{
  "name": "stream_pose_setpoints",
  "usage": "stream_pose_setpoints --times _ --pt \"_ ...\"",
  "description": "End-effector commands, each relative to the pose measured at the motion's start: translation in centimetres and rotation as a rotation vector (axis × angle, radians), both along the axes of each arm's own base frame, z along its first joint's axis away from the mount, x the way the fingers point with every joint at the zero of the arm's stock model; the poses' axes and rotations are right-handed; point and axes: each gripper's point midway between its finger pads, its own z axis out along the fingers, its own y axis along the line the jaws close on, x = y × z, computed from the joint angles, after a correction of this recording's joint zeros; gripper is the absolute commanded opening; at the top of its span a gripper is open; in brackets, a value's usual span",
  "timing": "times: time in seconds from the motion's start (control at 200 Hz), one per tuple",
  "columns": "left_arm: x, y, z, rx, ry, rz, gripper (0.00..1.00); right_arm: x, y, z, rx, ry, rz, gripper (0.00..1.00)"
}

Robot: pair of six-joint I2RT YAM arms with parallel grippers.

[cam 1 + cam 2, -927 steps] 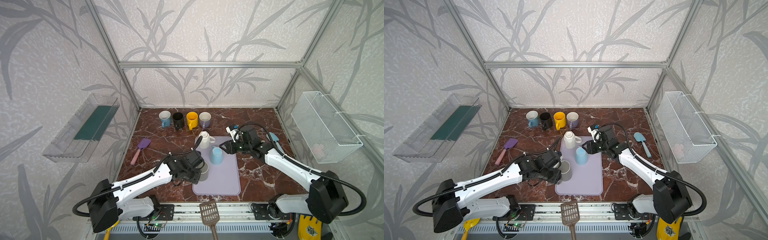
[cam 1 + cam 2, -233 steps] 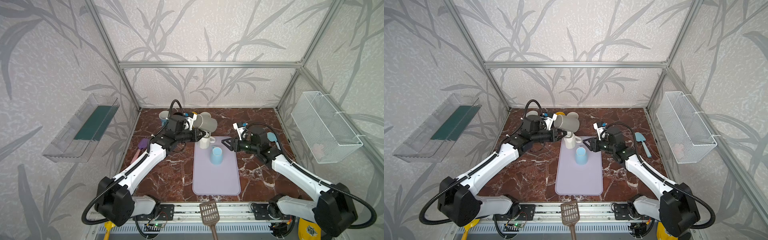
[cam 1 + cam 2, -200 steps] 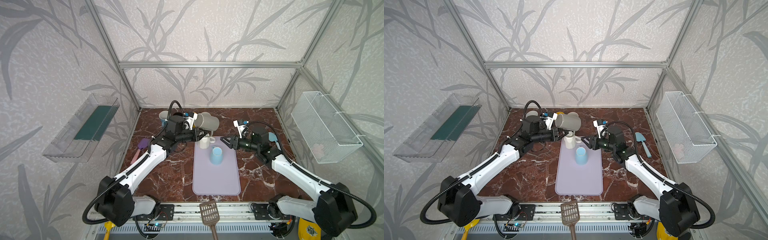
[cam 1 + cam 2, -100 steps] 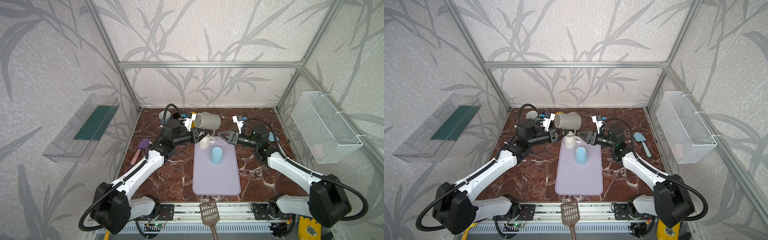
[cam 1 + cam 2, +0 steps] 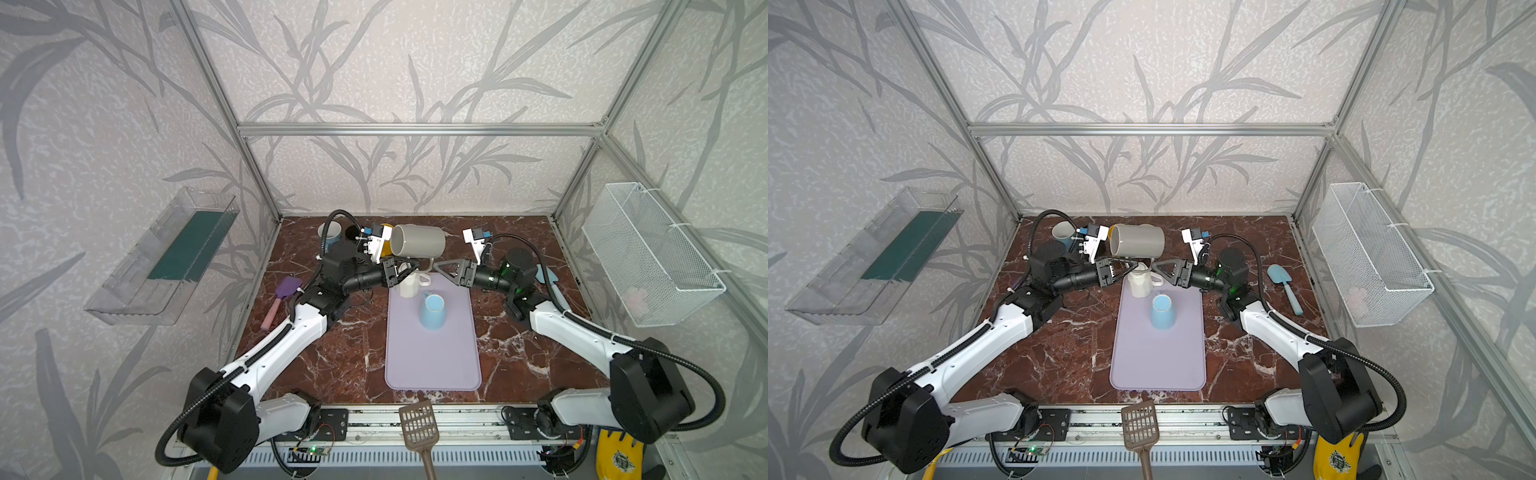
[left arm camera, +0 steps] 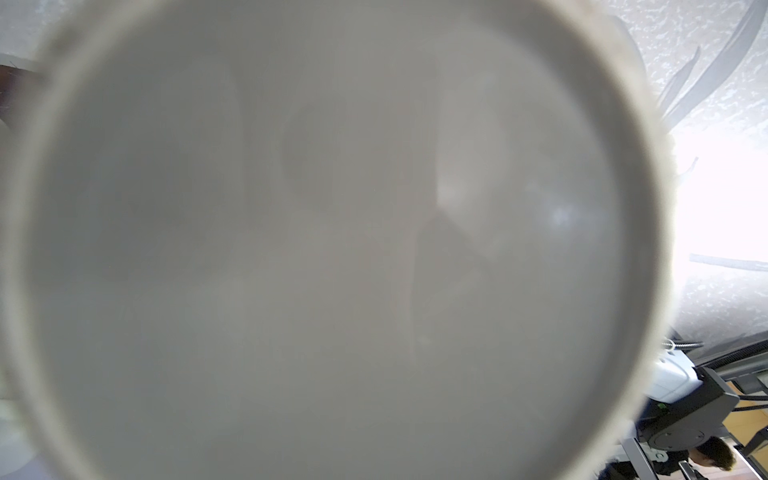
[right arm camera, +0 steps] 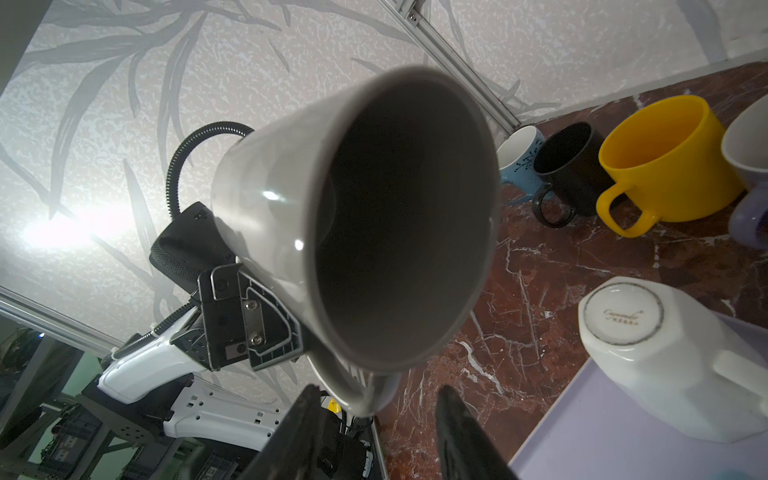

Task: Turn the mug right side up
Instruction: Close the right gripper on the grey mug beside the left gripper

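Top views: left pincer (image 5: 409, 268) is clamped on the grey mug (image 5: 417, 241) by its handle, mug sideways in the air just above it, right pincer (image 5: 440, 266) half open beside the handle. So I'd call it half flipped, not set down upright yet. Left wrist is all blurry mug, and in the right wrist view the upturned white mug (image 7: 648, 365) beyond the right pincer has a script logo on its base that I can't read.

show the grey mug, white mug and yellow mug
grey mug (image 5: 420, 241), a top view, outer side wall
white mug (image 7: 622, 319), right wrist view, upturned base
yellow mug (image 7: 685, 195), right wrist view, outer wall

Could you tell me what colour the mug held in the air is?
Grey; the mug shows best in the right wrist view.
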Motion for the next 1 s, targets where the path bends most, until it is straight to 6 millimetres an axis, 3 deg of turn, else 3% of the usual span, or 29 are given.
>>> stream_pose_setpoints --times 0.0,0.995 --pt "-1.2 0.1 5.3 -0.108 -0.193 -0.047 0.00 -0.4 0.1 1.4 0.049 -0.048 0.029 0.46" --pt "-2.2 -1.0 6.0 -0.205 -0.215 -0.172 0.00 -0.5 0.2 4.5 0.165 -0.085 0.061 0.32"
